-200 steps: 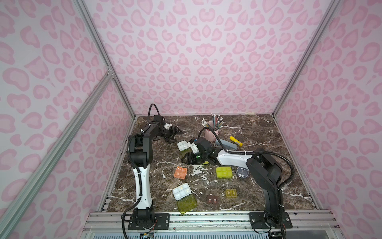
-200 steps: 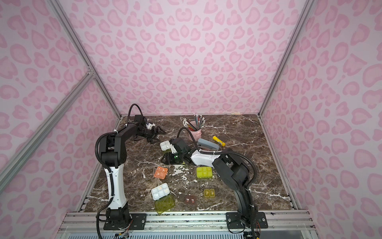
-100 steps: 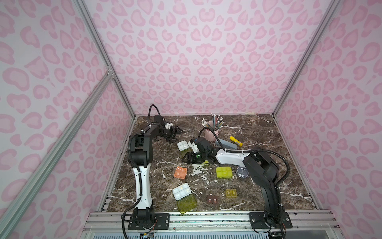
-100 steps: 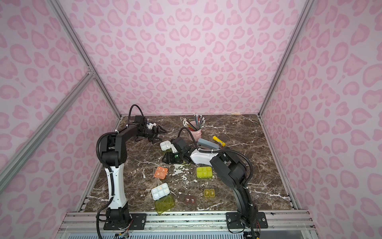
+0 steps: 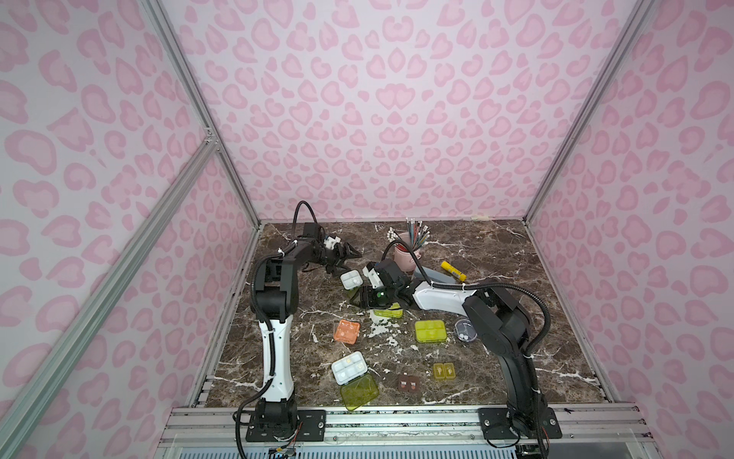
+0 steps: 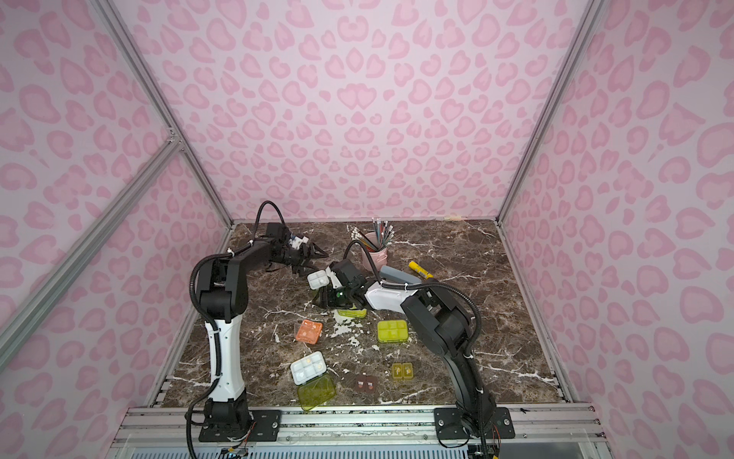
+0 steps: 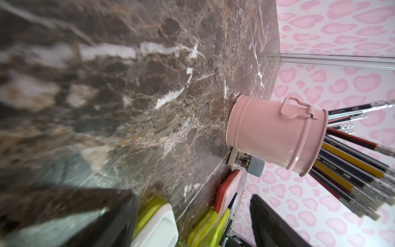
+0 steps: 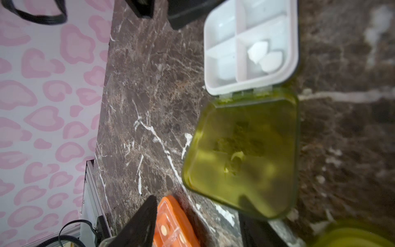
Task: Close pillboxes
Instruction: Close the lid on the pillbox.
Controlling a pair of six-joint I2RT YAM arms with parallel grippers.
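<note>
A pillbox lies open on the marble: its white tray [image 8: 250, 47] [image 5: 351, 279] and its yellow-green lid [image 8: 243, 154] are folded out flat. My right gripper [image 8: 198, 205] [image 5: 357, 298] is open at the lid's free edge, and one finger [image 8: 256, 228] shows dark through that edge. An orange pillbox [image 8: 173, 224] [image 5: 346, 330] lies in front of the gripper. My left gripper [image 5: 349, 252] [image 7: 192, 194] hangs open and empty just behind the tray. A second open white pillbox [image 5: 349, 368] lies at the front. Closed yellow-green [image 5: 430, 331], brown [image 5: 409, 383], olive [image 5: 444, 370] and round dark [image 5: 465, 330] pillboxes are spread around.
A pink cup [image 7: 275, 132] [image 5: 405, 254] of pencils stands at the back. Beside it lie a grey-blue stapler [image 7: 254, 166] and a yellow glue stick [image 5: 452, 270]. Another yellow-green pillbox [image 5: 387, 312] sits under the right arm. Pink walls close in the table.
The right arm's elbow has shifted slightly to the left. Both grippers have moved a little, and all the pillboxes stay where they were.
</note>
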